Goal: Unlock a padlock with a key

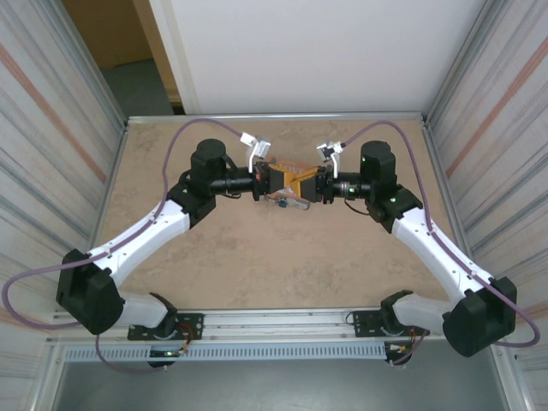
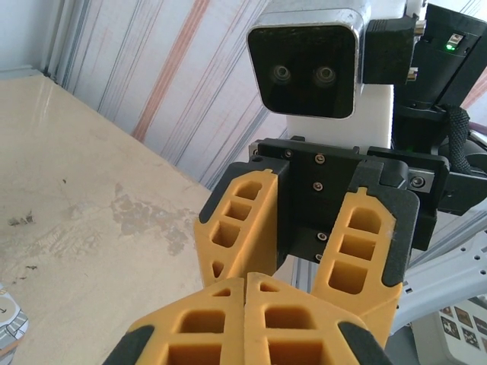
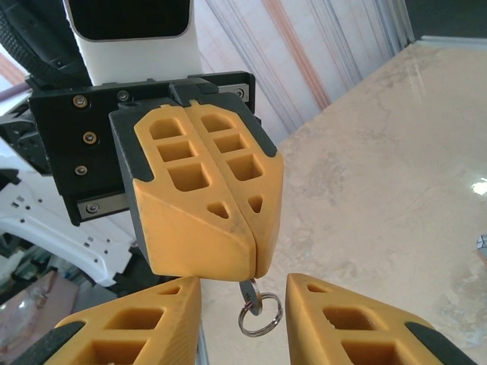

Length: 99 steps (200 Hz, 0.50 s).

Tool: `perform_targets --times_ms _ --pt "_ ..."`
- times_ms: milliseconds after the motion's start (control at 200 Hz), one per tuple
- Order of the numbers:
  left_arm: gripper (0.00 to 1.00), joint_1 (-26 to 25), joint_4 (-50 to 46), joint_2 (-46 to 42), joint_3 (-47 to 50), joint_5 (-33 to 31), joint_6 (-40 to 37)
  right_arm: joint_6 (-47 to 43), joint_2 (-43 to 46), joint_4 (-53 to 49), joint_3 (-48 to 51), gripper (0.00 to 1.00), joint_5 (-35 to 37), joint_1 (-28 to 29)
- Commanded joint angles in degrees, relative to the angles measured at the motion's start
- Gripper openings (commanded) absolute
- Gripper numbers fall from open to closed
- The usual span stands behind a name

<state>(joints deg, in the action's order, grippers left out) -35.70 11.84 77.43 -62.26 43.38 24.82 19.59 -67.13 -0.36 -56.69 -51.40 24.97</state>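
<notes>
My left gripper (image 3: 251, 262) is shut on the key (image 3: 250, 291). The key's round head and its split ring (image 3: 260, 314) hang out below the closed yellow fingertips. My right gripper (image 3: 242, 295) is open, with one finger on either side of the key head and neither touching it. From above, the two grippers meet nose to nose over the table's middle, the left gripper (image 1: 284, 181) facing the right gripper (image 1: 306, 184). A small dark blue thing (image 1: 279, 204), seemingly the padlock, lies on the table just below them. In the left wrist view my left fingers (image 2: 221, 319) are pressed together.
The beige table (image 1: 257, 257) is walled by striped panels left and right and a white panel behind. A partly seen silvery object (image 2: 7, 328) lies at the left wrist view's lower left edge. Cables loop out from both wrists.
</notes>
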Motion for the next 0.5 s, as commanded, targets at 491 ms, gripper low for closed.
perform_targets --times_ms 491 --pt "0.0 -0.4 2.4 -2.9 1.3 -1.3 0.1 1.3 -1.0 2.3 1.1 0.32 -0.7 0.9"
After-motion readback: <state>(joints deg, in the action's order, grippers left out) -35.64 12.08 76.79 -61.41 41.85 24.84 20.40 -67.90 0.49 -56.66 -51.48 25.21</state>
